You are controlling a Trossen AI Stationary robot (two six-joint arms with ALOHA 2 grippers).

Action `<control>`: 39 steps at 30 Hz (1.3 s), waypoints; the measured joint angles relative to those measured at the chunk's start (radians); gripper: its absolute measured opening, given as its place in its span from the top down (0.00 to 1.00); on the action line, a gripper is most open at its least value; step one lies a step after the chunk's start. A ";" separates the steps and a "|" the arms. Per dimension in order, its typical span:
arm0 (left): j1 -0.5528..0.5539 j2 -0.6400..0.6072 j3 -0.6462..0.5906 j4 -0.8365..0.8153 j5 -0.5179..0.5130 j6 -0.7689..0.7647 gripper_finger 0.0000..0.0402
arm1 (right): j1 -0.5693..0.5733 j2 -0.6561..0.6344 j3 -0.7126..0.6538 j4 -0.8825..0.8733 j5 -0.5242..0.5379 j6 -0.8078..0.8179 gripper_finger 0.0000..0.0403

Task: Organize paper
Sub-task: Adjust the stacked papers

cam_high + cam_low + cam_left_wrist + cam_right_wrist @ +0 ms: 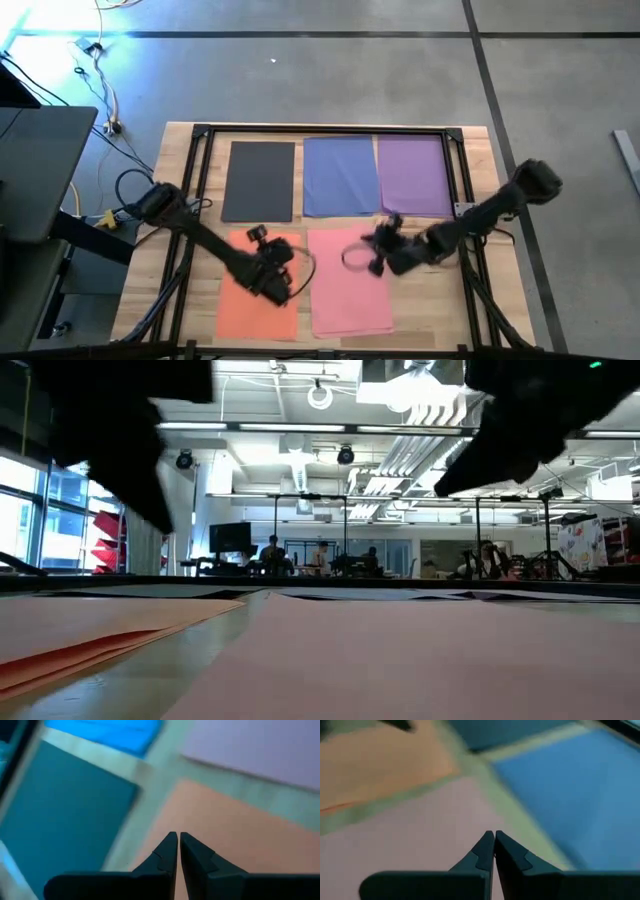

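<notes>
High view: left gripper point(262, 262) pressed together over orange sheet point(240, 305); right gripper point(372, 250) likewise closed, over pink sheet point(350, 295).

Five plain, unpatterned sheets are seen on the pale wooden table point(478, 150): a dark grey sheet point(260, 180), a blue sheet point(339, 176), a purple sheet point(413, 175), an orange sheet point(245, 300) and a pink sheet point(348, 295). The table is bordered by a black frame point(320, 130). Both arms and their grippers are coloured black.
</notes>
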 joint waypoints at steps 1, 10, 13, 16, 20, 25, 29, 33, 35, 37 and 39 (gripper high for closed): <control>0.035 0.000 0.000 0.006 -0.017 0.032 1.00 | -0.042 -0.015 0.000 -0.056 -0.020 0.014 1.00; 0.335 0.000 -0.059 0.207 -0.055 0.340 1.00 | -0.400 0.054 0.000 -0.160 -0.188 -0.105 1.00; 0.406 -0.001 -0.106 0.372 0.005 0.444 1.00 | -0.461 0.093 0.000 -0.144 -0.212 -0.146 1.00; 0.452 0.000 -0.159 0.479 0.070 0.502 1.00 | -0.495 0.136 0.000 -0.136 -0.230 -0.163 1.00; 0.484 -0.001 -0.203 0.577 0.106 0.527 1.00 | -0.517 0.201 0.000 -0.071 -0.279 -0.203 1.00; 0.494 0.007 -0.229 0.629 0.146 0.538 1.00 | -0.522 0.272 0.003 0.044 -0.296 -0.241 1.00; 0.494 0.014 -0.276 0.735 0.157 0.560 1.00 | -0.517 0.283 0.003 0.080 -0.296 -0.265 1.00; 0.494 0.013 -0.291 0.760 0.155 0.560 1.00 | -0.504 0.281 0.002 0.110 -0.322 -0.310 1.00; 0.493 0.013 -0.289 0.757 0.154 0.561 1.00 | -0.502 0.281 0.002 0.112 -0.336 -0.312 1.00; 0.490 0.013 -0.280 0.741 0.161 0.561 1.00 | -0.498 0.280 0.002 0.103 -0.337 -0.306 1.00; 0.479 0.015 -0.259 0.695 0.168 0.561 1.00 | -0.493 0.279 0.002 0.083 -0.332 -0.290 1.00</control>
